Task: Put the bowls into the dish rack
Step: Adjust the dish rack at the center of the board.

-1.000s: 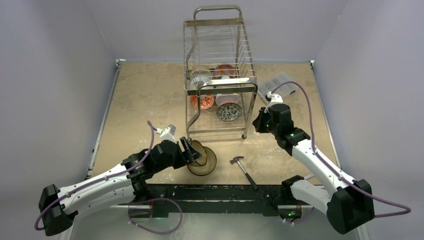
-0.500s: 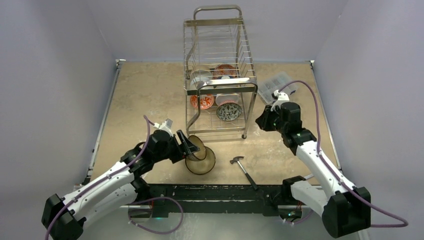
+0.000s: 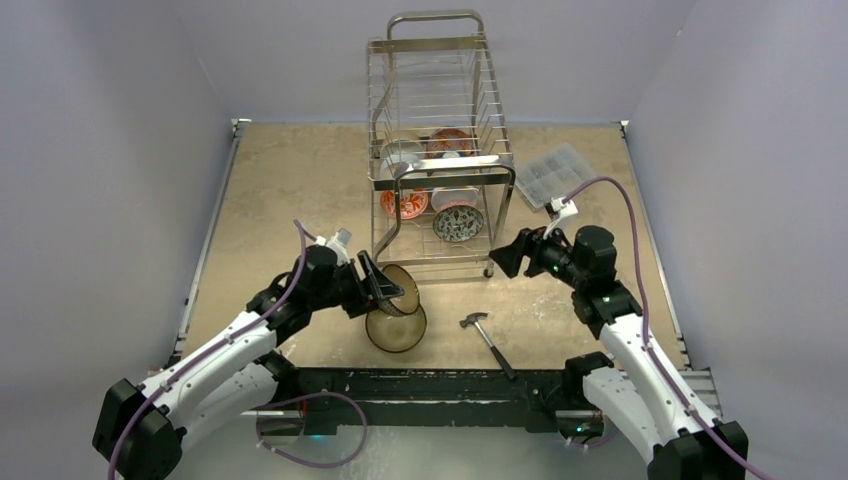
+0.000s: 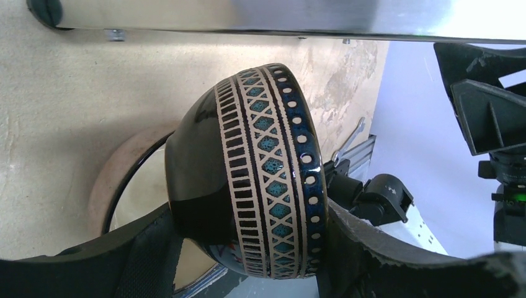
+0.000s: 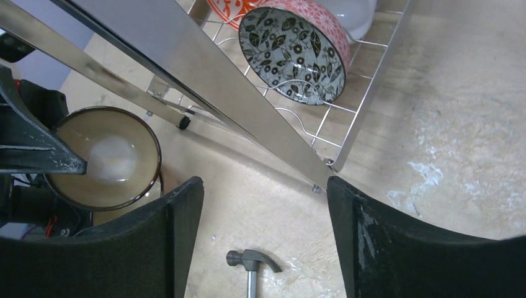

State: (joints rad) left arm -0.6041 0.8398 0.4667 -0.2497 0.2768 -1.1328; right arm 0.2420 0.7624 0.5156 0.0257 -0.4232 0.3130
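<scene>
Hammer (image 3: 492,346), seemingly clear compartment box (image 3: 552,172)

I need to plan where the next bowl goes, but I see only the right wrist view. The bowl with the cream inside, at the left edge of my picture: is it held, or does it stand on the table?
Observer: It is held. The left wrist view shows the left gripper shut on that dark bowl, which is tipped on its side.
Operator: Thank you. Is there something under it?
Observer: Yes. In the top view a larger brown bowl sits on the table below it, partly hidden by it. I cannot tell whether the two touch.
</scene>
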